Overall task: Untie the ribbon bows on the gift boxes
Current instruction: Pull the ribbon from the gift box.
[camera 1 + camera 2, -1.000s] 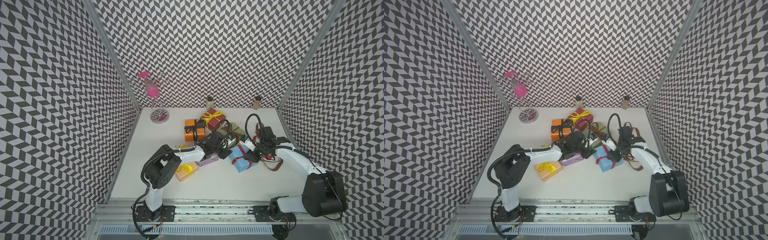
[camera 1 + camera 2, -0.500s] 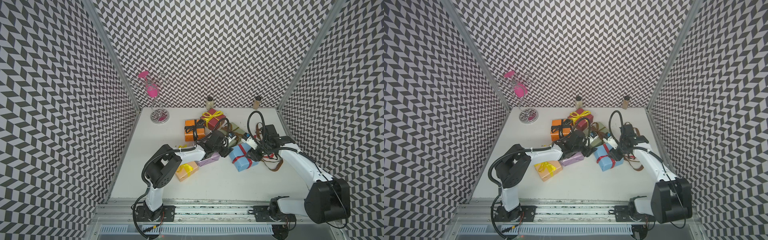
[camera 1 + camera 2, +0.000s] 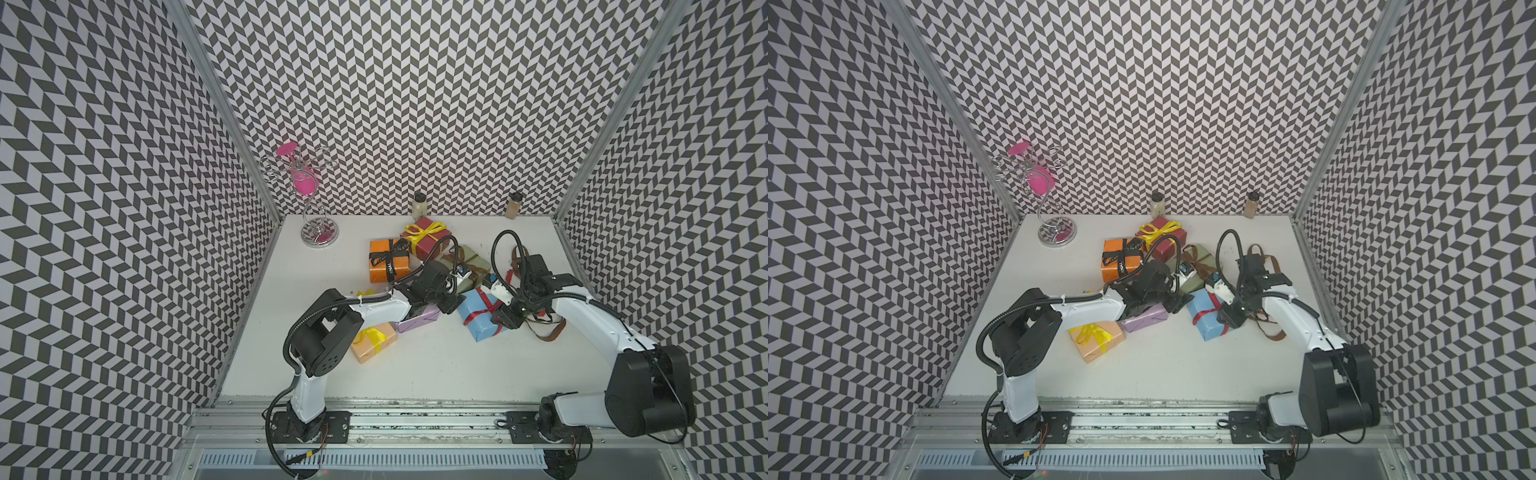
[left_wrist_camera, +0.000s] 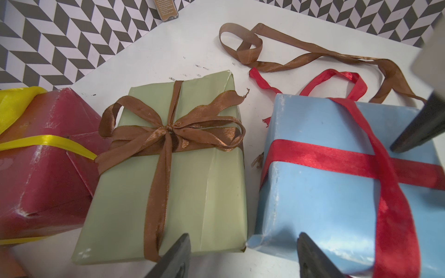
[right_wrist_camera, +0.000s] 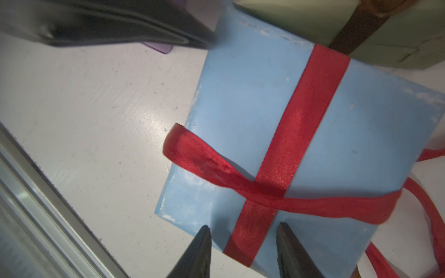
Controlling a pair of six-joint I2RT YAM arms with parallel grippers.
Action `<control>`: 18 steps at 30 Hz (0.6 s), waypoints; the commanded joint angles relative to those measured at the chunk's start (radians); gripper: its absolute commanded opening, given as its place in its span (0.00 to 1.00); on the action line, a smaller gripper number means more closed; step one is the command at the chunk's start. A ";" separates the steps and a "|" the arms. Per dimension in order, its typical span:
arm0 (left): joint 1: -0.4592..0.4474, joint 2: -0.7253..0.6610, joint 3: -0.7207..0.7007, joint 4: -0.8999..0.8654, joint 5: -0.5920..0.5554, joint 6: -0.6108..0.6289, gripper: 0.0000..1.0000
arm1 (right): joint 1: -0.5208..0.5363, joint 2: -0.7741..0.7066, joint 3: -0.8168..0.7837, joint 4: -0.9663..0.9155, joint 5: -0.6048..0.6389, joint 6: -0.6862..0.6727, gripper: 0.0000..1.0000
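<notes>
The right claw (image 5: 243, 226) is seen partly open and empty over the near edge of the light blue box (image 5: 240, 96), which lies on the tabletop (image 5: 96, 120). The red ribbon (image 5: 308, 115) runs lengthwise straight away between the jaws, and its crossing lies just ahead. The right arm is judged the nearer. The left claw (image 4: 243, 234) is held partly open and empty, with the brown bow (image 4: 171, 127) of the sage green box (image 4: 180, 192) ahead of it. On the black ribbon (image 3: 1121, 266) only "NAL" can be read.

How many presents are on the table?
6. Dark red box at the back, orange box beside it, sage green box mid-table, light blue box in front of it, lilac box partly under the left arm, peach box frontmost. None looks fully hidden.
</notes>
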 commanded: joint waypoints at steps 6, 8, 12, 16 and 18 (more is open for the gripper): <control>0.003 -0.026 0.019 0.023 0.002 -0.005 0.70 | 0.031 0.075 -0.013 0.131 0.118 0.057 0.35; 0.006 -0.024 0.019 0.026 0.000 -0.007 0.70 | 0.037 0.070 -0.015 0.142 0.120 0.060 0.35; 0.010 -0.017 0.025 0.029 -0.001 -0.010 0.70 | 0.061 0.068 -0.024 0.159 0.131 0.059 0.36; 0.010 -0.007 0.038 0.029 -0.009 -0.012 0.70 | 0.089 0.063 -0.033 0.165 0.141 0.056 0.36; 0.010 -0.002 0.047 0.030 -0.016 -0.017 0.70 | 0.095 0.068 -0.038 0.162 0.147 0.054 0.34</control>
